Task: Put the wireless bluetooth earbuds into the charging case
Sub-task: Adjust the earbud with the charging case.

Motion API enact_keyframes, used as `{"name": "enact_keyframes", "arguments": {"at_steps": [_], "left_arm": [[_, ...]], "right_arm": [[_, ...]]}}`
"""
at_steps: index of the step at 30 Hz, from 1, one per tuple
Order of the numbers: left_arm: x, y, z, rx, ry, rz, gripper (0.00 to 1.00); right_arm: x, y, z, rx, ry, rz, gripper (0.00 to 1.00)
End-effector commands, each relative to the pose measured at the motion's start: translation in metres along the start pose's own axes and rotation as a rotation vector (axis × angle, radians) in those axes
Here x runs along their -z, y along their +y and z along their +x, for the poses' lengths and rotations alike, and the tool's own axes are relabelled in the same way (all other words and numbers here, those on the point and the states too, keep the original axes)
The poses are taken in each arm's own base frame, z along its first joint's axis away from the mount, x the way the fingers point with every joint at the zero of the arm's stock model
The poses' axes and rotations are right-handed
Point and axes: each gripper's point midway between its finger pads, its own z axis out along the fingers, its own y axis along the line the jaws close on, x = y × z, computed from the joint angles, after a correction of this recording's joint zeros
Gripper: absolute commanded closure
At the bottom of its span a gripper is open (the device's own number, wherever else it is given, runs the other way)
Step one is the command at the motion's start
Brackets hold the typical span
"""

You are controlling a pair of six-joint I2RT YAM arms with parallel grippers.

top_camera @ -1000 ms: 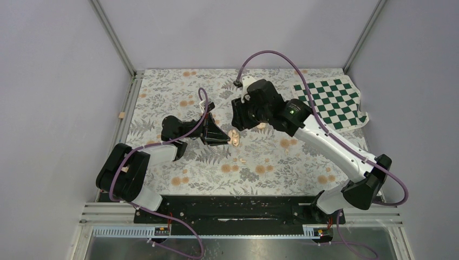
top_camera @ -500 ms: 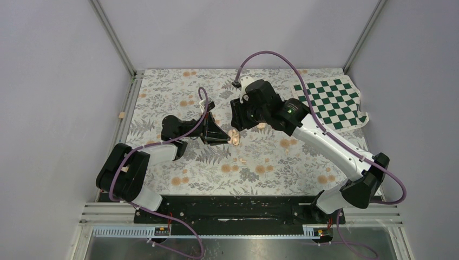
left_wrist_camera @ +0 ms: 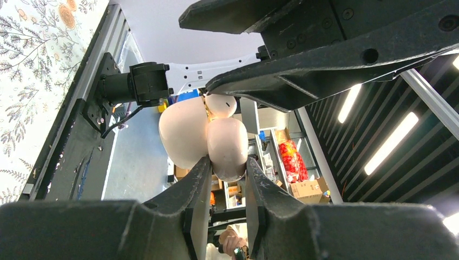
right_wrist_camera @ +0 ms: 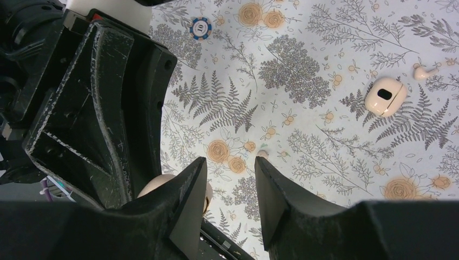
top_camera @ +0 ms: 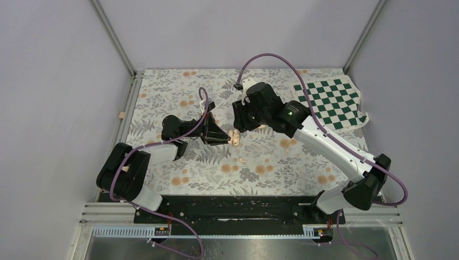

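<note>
a: what has moved since a second back?
b: very little. the right arm [top_camera: 325,141] has nudged its wrist a touch rightward in the top view. the left arm [top_camera: 157,151] has stayed put, and the case [top_camera: 234,137] is at the same spot over the middle of the tabletop [top_camera: 178,97].
a: who has the case?
b: the left claw [left_wrist_camera: 227,162]. it's drawn narrow, both fingers clamped on one lobe of the case. the other, bigger lobe bulges out beside the grip.
a: and the right claw?
b: the right claw [right_wrist_camera: 230,161] hangs right over the case, fingers parted at a middling gap with the floral tabletop showing between them. in the left wrist view one of its fingers lies just above the case.
a: any bud there?
b: a small pale rounded shape, seemingly a bud [left_wrist_camera: 222,104], sits at the case's top edge, touching that finger's underside. whether it's seated in its hollow can't be told.
a: what else is around?
b: a loose bud [right_wrist_camera: 425,70] with a short stem lies on the tabletop, apart from the case. near it is a rounded peach piece [right_wrist_camera: 384,96] with a dark slot. a blue-and-white chip [right_wrist_camera: 200,25] lies further off, and a green checked cloth [top_camera: 330,100] covers the far right corner.
</note>
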Motion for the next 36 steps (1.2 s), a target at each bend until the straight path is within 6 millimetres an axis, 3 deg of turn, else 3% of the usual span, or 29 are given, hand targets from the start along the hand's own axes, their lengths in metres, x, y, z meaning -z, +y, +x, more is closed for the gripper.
{"name": "enact_keyframes", "arguments": {"at_steps": [1,36], "left_arm": [[-0.002,-0.016,-0.005,-0.115,0.002,0.037,1.0],[-0.003,-0.012,-0.009,-0.105,0.001,0.034,1.0]], "right_arm": [[0.016,0.001,-0.006,0.013,-0.05,0.003,0.55],[0.02,-0.001,0.014,-0.004,-0.034,-0.012,0.56]]}}
